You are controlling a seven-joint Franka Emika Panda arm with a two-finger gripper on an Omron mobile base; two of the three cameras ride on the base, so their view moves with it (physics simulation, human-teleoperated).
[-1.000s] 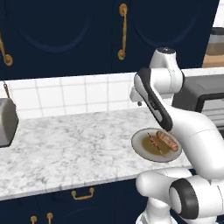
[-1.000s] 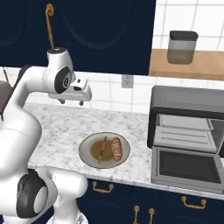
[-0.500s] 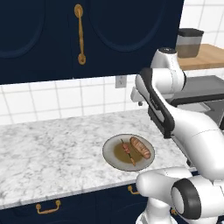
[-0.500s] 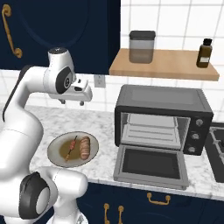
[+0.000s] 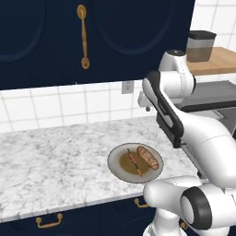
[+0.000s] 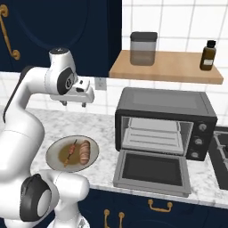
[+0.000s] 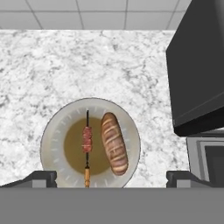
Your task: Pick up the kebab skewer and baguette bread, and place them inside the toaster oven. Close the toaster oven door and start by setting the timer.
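Below my wide-open gripper (image 7: 111, 177), at lower centre of the hand view, a plate (image 7: 52, 140) sits on the marble counter (image 7: 65, 65). On it the skewer (image 7: 87, 144) and the bread (image 7: 114, 143) lie side by side, the bread nearer the oven (image 7: 197, 74). At right centre of the right base view, the oven stands with its door (image 6: 152, 171) dropped flat. I hold nothing.
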